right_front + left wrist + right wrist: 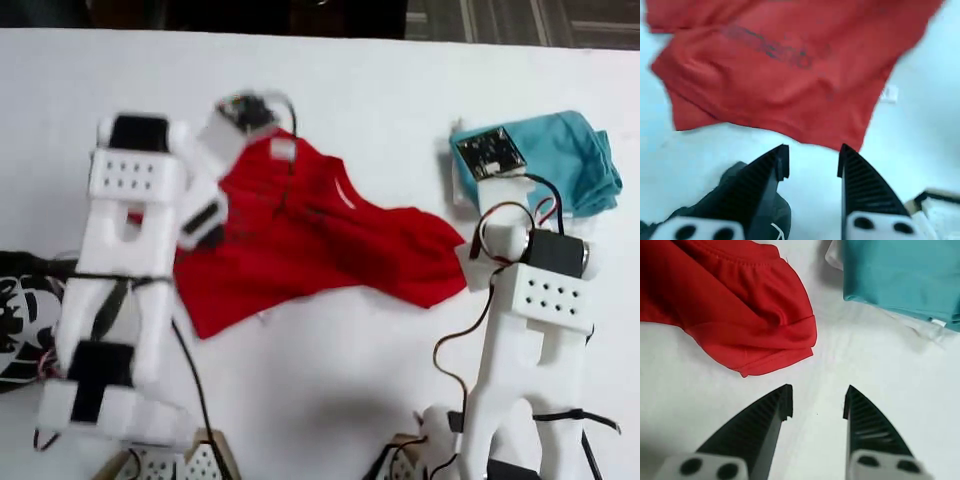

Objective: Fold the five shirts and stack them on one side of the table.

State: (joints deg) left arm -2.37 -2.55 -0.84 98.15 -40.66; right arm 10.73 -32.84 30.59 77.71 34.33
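A red shirt (300, 245) lies spread and rumpled in the middle of the white table (400, 80). My left gripper (812, 148) hovers open just off the shirt's hem (790, 125), with nothing between its fingers; in the high view it sits over the shirt's left side (208, 230). My right gripper (816, 390) is open above bare table, near the red sleeve (770, 340) and a folded teal shirt (900, 275). The teal shirt (565, 160) rests at the table's right side, with a white layer (932, 327) peeking from under it.
A black shirt with a white print (20, 320) is bunched at the table's left edge, and shows beside the left fingers (715, 205). A small white tag (888, 93) sticks out at the red hem. Bare table stretches along the far side and the front middle (330, 380).
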